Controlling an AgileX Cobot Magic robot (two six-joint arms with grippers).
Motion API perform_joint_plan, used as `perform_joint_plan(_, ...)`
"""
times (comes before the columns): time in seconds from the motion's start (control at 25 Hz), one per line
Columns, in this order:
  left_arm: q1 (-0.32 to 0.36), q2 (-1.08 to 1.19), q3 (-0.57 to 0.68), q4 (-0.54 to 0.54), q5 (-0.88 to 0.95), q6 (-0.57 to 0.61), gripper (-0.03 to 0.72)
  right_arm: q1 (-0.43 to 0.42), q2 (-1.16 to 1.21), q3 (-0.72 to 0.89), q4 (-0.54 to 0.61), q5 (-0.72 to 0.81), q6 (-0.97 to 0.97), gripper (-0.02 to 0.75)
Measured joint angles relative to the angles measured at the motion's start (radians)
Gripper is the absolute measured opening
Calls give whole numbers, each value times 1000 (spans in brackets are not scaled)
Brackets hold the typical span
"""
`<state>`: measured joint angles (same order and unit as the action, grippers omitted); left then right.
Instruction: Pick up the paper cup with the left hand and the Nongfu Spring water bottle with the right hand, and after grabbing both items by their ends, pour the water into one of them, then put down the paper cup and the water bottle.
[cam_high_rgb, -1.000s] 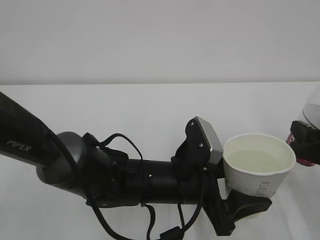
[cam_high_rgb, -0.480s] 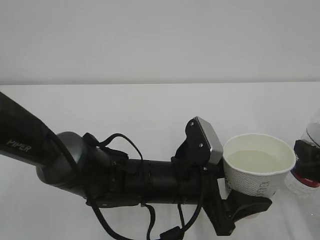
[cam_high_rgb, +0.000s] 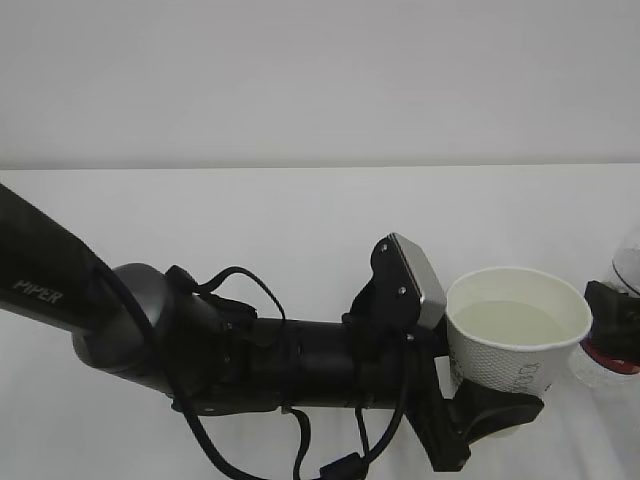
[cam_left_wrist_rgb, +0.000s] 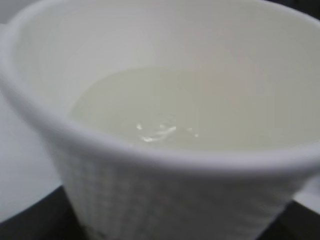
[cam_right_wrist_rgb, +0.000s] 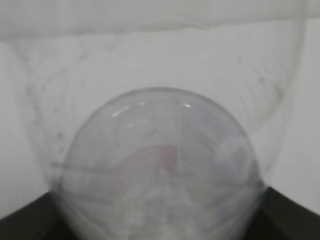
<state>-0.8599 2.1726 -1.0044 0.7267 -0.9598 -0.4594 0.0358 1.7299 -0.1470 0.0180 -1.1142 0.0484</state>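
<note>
My left gripper (cam_high_rgb: 490, 410) is shut on the lower part of the white paper cup (cam_high_rgb: 510, 362), holding it upright at the end of the black PIPER arm (cam_high_rgb: 60, 285). Pale yellowish water (cam_high_rgb: 515, 322) fills part of the cup. The left wrist view shows the cup (cam_left_wrist_rgb: 150, 200) close up with the water (cam_left_wrist_rgb: 150, 110) inside. The Nongfu Spring water bottle (cam_high_rgb: 606, 357) stands at the right edge, just right of the cup. My right gripper (cam_high_rgb: 614, 308) is around it. Seen end-on, the bottle (cam_right_wrist_rgb: 160, 165) sits between the dark fingers (cam_right_wrist_rgb: 20, 222); their contact is unclear.
The white table (cam_high_rgb: 300, 220) runs back to a plain white wall (cam_high_rgb: 320, 80). Loose black cables (cam_high_rgb: 250, 290) hang along the left arm, which spans the lower half of the exterior view.
The bottle and my right gripper have dropped lower at the right edge, then stayed nearly still. The left arm and the cup have not moved.
</note>
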Motion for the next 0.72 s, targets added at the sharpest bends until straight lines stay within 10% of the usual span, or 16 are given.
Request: perform_joint_plan(0.72,0,0,0,-44,0,0,529,0,0,0,-59,-24,0,641)
